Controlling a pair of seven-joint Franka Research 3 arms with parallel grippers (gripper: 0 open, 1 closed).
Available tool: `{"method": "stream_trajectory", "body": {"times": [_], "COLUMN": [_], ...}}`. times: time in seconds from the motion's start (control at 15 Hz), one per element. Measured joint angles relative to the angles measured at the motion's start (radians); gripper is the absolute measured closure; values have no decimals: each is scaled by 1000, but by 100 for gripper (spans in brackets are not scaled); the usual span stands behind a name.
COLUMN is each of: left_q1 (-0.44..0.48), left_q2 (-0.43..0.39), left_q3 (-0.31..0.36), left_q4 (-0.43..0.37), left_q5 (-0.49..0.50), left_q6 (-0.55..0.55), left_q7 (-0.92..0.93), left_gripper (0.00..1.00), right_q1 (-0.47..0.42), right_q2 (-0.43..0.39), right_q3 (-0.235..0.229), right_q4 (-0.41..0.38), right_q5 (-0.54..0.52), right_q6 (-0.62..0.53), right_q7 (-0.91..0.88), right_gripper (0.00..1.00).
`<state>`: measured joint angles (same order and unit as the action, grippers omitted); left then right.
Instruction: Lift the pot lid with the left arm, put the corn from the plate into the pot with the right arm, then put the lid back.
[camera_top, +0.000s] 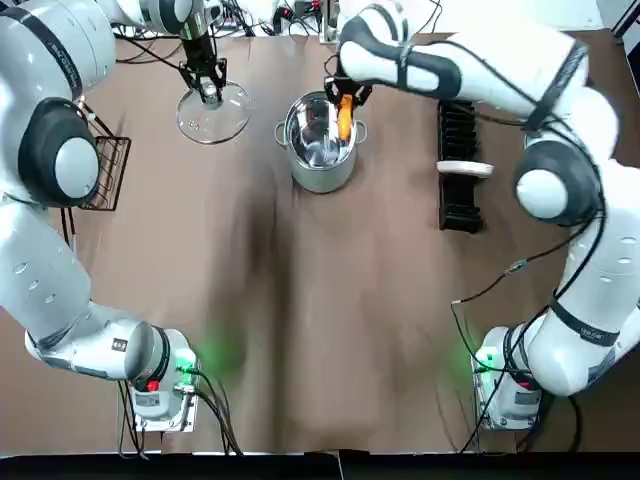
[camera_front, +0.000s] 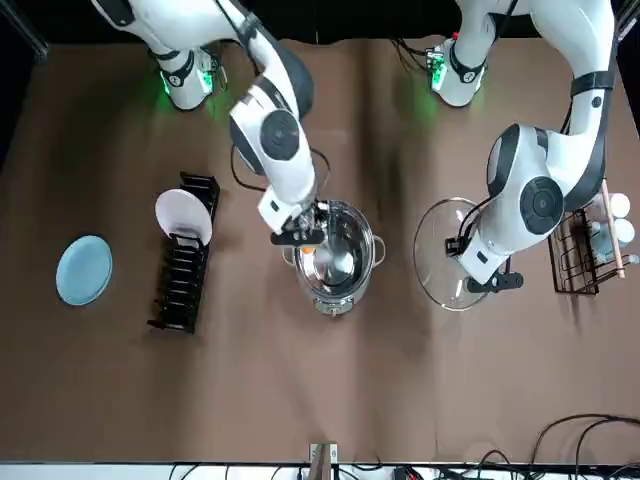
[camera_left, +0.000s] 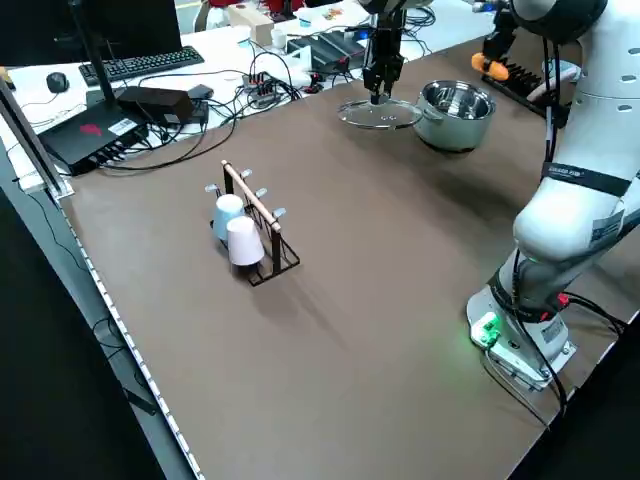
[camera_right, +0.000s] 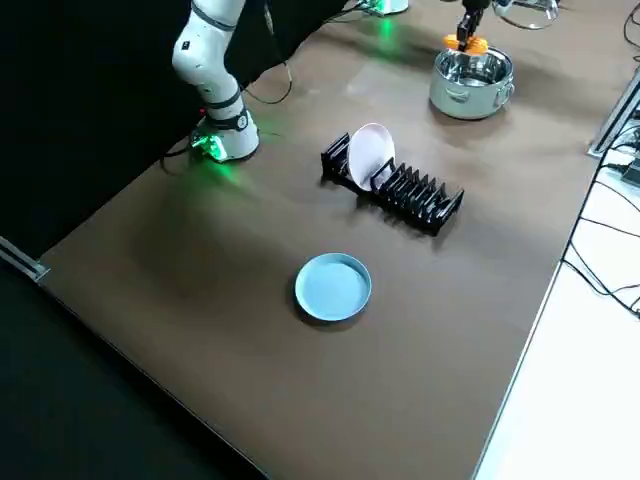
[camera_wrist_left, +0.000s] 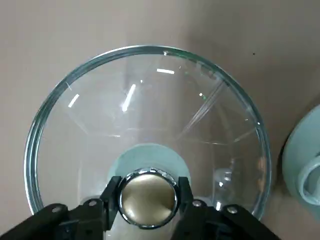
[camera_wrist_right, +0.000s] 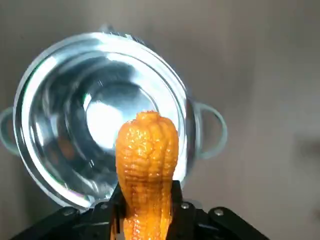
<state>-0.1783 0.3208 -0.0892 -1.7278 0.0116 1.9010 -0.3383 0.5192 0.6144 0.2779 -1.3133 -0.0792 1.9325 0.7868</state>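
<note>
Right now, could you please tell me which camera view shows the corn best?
The right wrist view: the corn is large and centred, kernels clear, held in the right gripper above the pot. The top and side views show only a small orange piece; the front view mostly hides it.

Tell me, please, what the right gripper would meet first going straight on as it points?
Probably the open steel pot: the right gripper, shut on the corn, points into it near the rim; depth is unclear.

Robotics lab, keyboard (camera_left: 130, 65), cables (camera_left: 255, 88) beside table (camera_left: 350, 290)
</note>
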Motion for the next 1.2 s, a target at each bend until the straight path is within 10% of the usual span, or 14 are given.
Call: {"method": "stream_trajectory", "body": {"times": [0.53, 1.2], "left_q1": [-2, 2], "left_q2": [0, -3], "left_q3": [-5, -4], "left_q4": [-3, -2], "left_q5": [27, 27], "left_q6": [1, 3], "left_q7": [0, 6], "left_gripper": [49, 49], "right_q1": [204, 228], "right_q2": [178, 226], "right_q3": [-188, -210], "right_q4": [48, 50], "right_q5": [-1, -6], "right_q6": [287, 329], "right_q7": [30, 46], "right_gripper": [62, 62]}}
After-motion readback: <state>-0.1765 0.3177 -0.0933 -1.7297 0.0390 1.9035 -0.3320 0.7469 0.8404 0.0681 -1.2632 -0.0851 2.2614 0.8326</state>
